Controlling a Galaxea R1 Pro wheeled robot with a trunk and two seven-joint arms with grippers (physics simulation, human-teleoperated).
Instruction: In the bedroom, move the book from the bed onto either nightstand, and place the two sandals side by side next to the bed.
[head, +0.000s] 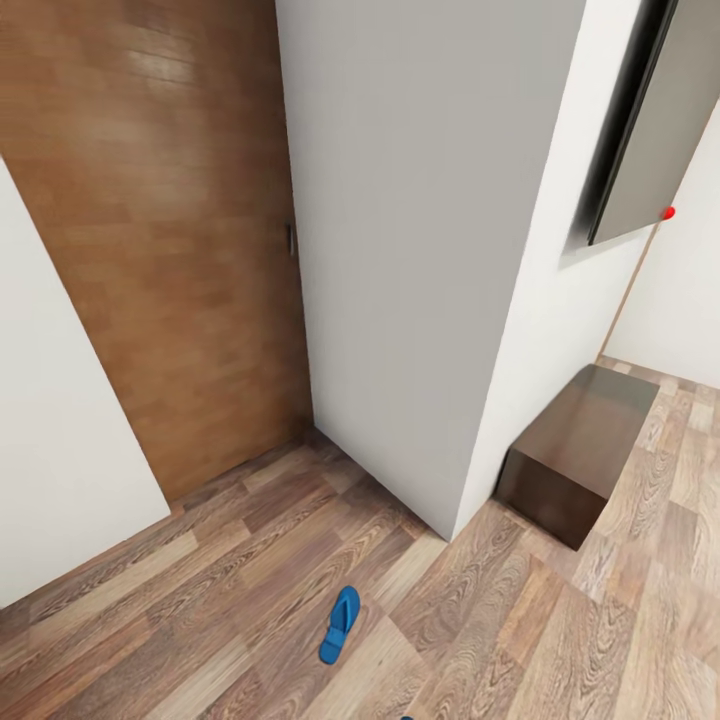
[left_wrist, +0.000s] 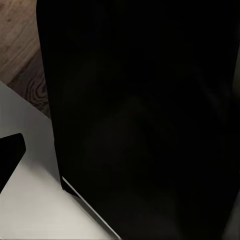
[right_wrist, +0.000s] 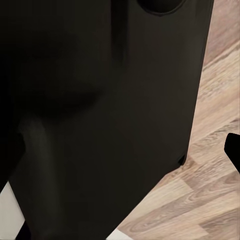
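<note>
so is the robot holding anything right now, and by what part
Nothing that can be seen: both wrist views look onto dark bodywork, with the right gripper's fingers wide open. One blue sandal lies loose on the wood floor, not held.

Wood-plank floor (head: 250, 560), glossy dark-wood cabinet (head: 585, 450) (reflective top), matt walls (head: 420, 250)

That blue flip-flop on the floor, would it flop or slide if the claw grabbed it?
The sandal looks thin and flat, so probably light and bendy. Lying flat, it shouldn't roll or tip. On the smooth wood floor it may skid when nudged.

home interior | wood-plank floor (head: 250, 620) | brown door (head: 170, 250) | white wall (head: 420, 250) | sandal (head: 339, 624)
</note>
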